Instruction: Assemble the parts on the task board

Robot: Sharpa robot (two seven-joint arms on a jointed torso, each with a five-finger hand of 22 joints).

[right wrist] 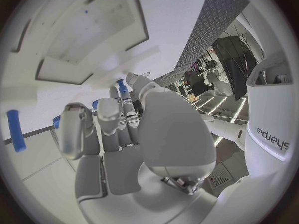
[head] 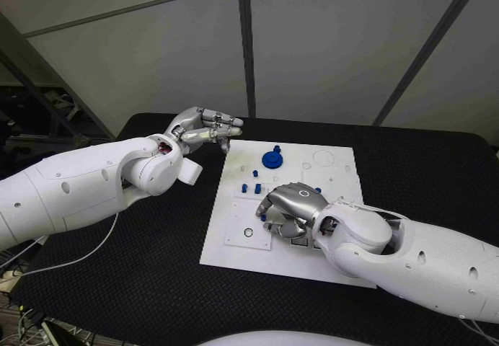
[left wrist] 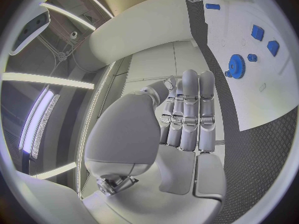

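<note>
The white task board (head: 234,245) lies mid-table. My right hand (head: 294,207) hovers low over its middle, fingers curled, not yet closed on a small blue peg (right wrist: 122,87) by its fingertips; the peg's blue (head: 264,210) shows at the hand's left side. A blue gear (head: 272,158) stands near the board's far edge, also seen from the left wrist as the gear (left wrist: 236,65). Small blue parts (head: 251,188) stand between the gear and my right hand. My left hand (head: 202,128) hangs off the board's far left corner, holding nothing, its fingers (left wrist: 189,109) side by side.
Another blue peg (right wrist: 17,130) lies on the board beside my right hand. A recessed white block (head: 249,233) sits at the board's near left. The black table (head: 125,288) runs wide on every side. A white cable (head: 73,259) trails from my left arm.
</note>
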